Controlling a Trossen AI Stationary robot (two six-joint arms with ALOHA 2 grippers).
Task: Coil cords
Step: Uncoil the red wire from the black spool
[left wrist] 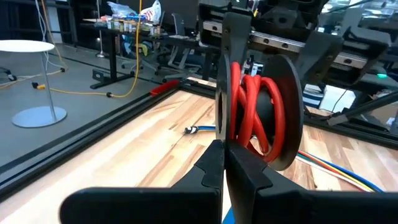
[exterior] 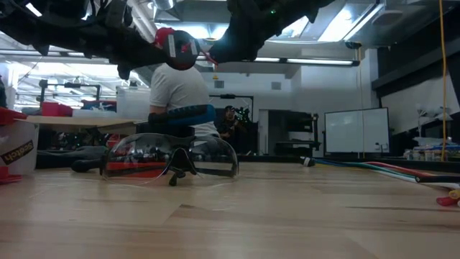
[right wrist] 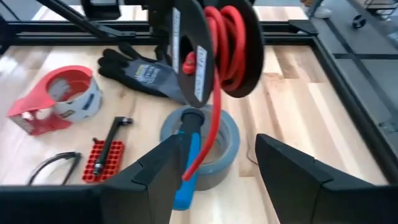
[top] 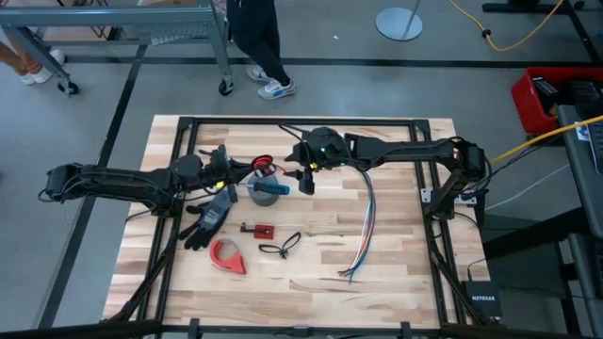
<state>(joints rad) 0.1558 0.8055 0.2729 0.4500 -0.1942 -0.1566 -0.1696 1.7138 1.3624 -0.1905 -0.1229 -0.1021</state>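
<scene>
Left end effector [left wrist: 222,149] clenched on black spool flange, partly hiding red cord [left wrist: 254,112] coil; right end effector [right wrist: 214,165] released.

Surface: light wood planks [top: 396,254], black frame round the edge.

High view, lying on it: grey tape roll [top: 268,194] at centre; black glove [top: 208,222] left of centre; red tape dispenser [top: 227,256] lower left; small red bit holder [top: 257,229] and clear safety glasses [top: 281,247] below centre; multicoloured wire bundle [top: 366,226] running right of centre toward the lower edge.
</scene>
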